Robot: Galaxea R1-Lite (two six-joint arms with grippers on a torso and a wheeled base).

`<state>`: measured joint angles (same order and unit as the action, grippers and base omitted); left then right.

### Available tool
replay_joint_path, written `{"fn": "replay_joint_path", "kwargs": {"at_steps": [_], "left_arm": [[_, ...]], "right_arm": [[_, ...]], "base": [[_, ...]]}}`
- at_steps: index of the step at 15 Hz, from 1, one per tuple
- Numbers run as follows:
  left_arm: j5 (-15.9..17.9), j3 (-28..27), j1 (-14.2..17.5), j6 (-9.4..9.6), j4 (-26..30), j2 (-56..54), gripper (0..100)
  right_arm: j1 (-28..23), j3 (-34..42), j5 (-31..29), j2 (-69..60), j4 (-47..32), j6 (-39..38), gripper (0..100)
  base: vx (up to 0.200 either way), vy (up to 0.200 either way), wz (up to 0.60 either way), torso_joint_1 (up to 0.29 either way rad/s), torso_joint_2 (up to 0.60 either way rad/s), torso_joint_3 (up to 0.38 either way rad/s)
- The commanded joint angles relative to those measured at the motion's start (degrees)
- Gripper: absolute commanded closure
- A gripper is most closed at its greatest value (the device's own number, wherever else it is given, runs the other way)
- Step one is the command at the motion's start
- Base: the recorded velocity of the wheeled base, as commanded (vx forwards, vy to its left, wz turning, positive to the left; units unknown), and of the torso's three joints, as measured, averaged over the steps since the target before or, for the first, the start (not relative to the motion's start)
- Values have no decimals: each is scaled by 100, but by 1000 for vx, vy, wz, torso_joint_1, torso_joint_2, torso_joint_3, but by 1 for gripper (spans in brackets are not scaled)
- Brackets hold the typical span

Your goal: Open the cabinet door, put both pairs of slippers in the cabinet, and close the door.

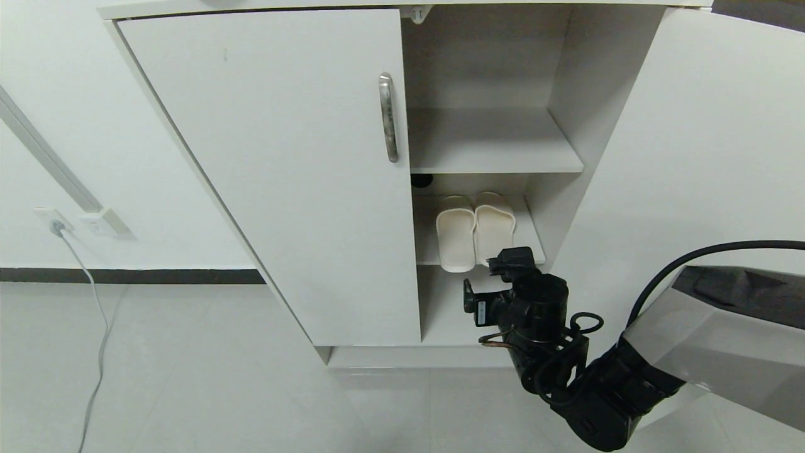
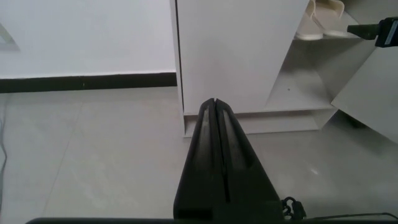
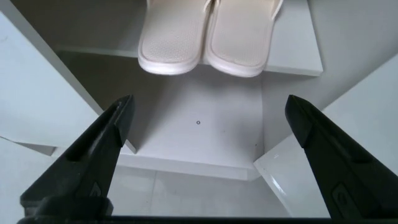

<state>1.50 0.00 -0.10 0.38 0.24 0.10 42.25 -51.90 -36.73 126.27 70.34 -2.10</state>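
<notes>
Cream slippers (image 1: 475,229) sit on the cabinet's (image 1: 264,157) middle shelf (image 1: 527,236), the right pincer (image 3: 209,106) spread wide just in front. The left wrist view adds the left pincer (image 2: 214,102), pressed closed above the floor (image 2: 93,155).

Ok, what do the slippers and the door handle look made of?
Slippers: likely foam or soft rubber, matte cream, with a finely textured surface in the right wrist view. Handle: looks like brushed metal, silvery with a dull sheen.
</notes>
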Motion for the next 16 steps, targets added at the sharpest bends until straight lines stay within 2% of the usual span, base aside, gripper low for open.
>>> {"fn": "replay_joint_path", "kwargs": {"at_steps": [1, 6, 16], "left_arm": [[-1, 0, 1, -3, 2, 8, 100], [-1, 0, 1, -3, 2, 8, 100], [-1, 0, 1, 6, 2, 8, 100]], "right_arm": [[2, 4, -1, 3, 6, -1, 0], [11, 13, -1, 3, 15, -1, 0], [90, 101, -1, 3, 358, 157, 0]], "base": [[0, 0, 0, 0, 0, 0], [0, 0, 0, 1, 0, 16], [0, 0, 0, 1, 1, 166]]}}
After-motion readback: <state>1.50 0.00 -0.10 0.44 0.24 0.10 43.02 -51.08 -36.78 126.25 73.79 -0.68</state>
